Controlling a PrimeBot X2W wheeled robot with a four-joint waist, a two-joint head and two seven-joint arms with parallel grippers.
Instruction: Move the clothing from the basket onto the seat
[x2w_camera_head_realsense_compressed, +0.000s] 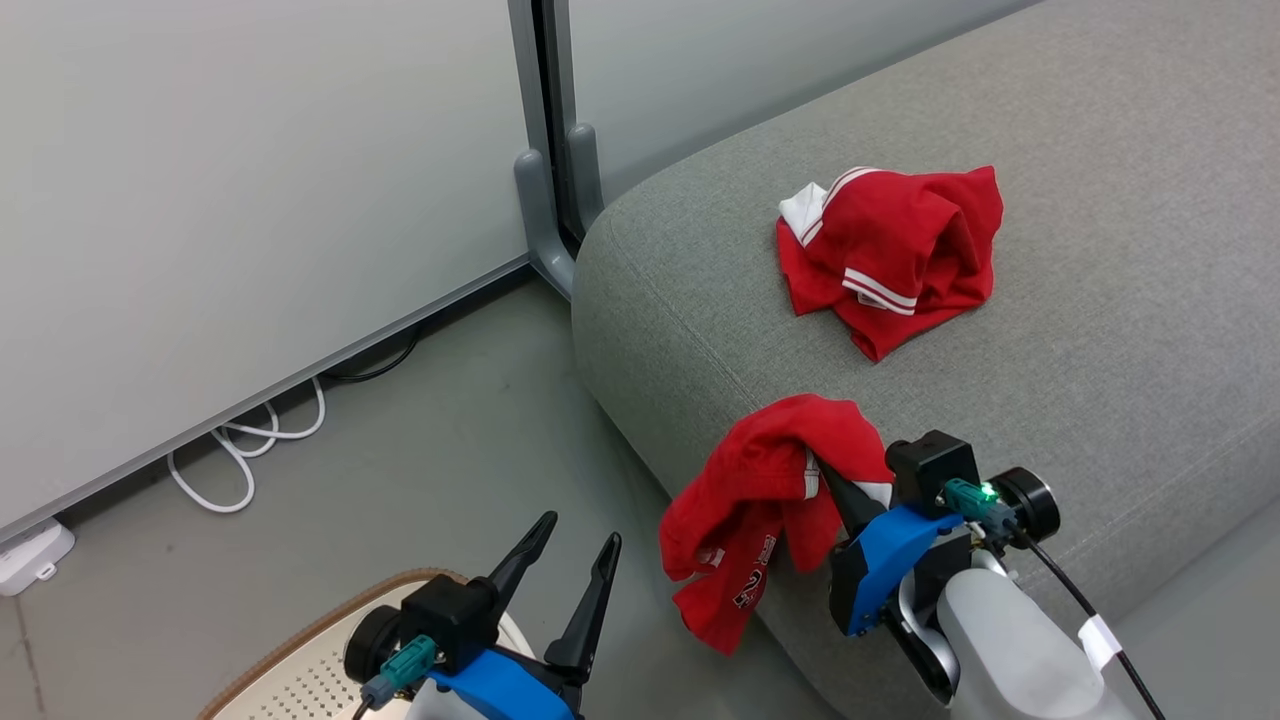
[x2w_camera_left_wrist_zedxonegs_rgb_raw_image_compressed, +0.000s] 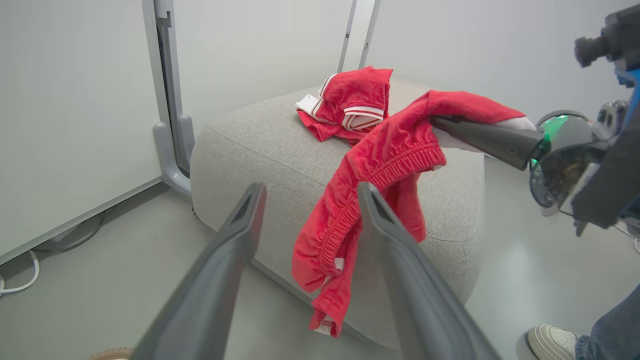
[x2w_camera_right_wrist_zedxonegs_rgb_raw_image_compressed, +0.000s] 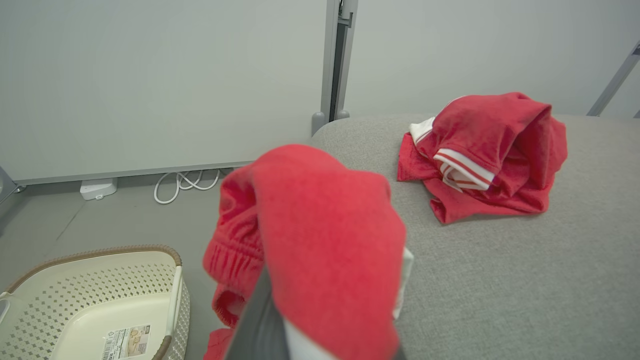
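Red shirt (x2w_camera_head_realsense_compressed: 895, 255): crumpled heap with white striped trim, lying on the grey fabric seat (x2w_camera_head_realsense_compressed: 1100, 380), well back from its front edge.
Red shorts (x2w_camera_head_realsense_compressed: 760, 500): pinched in my right claw (x2w_camera_head_realsense_compressed: 838, 482); the cloth drapes over the seat's front corner and hangs down its side. Elastic waistband shows; a dark print sits near the low hem, too small for me to read.
Right claw: closed on the shorts, fingers buried in the folds, just above the seat's front edge.
Basket (x2w_camera_head_realsense_compressed: 330, 612): cream perforated plastic, brown woven-look rim, on the floor (x2w_camera_head_realsense_compressed: 450, 480) near the seat's corner; a paper label (x2w_camera_right_wrist_zedxonegs_rgb_raw_image_compressed: 125, 341) lies on its bottom.
Left claw (x2w_camera_head_realsense_compressed: 578, 532): wide open, holding nothing; I see it above the basket's far right rim, fingers pointing toward the seat.
Seat: rounded edges, both garments touching it.
Floor: grey; a white cable (x2w_camera_head_realsense_compressed: 245, 450) loops along the foot of the wall panel (x2w_camera_head_realsense_compressed: 250, 200).
Person: a pale shoe (x2w_camera_left_wrist_zedxonegs_rgb_raw_image_compressed: 550, 341) and blue trouser leg (x2w_camera_left_wrist_zedxonegs_rgb_raw_image_compressed: 615, 325) at the lower right of my left wrist view, beside the seat.
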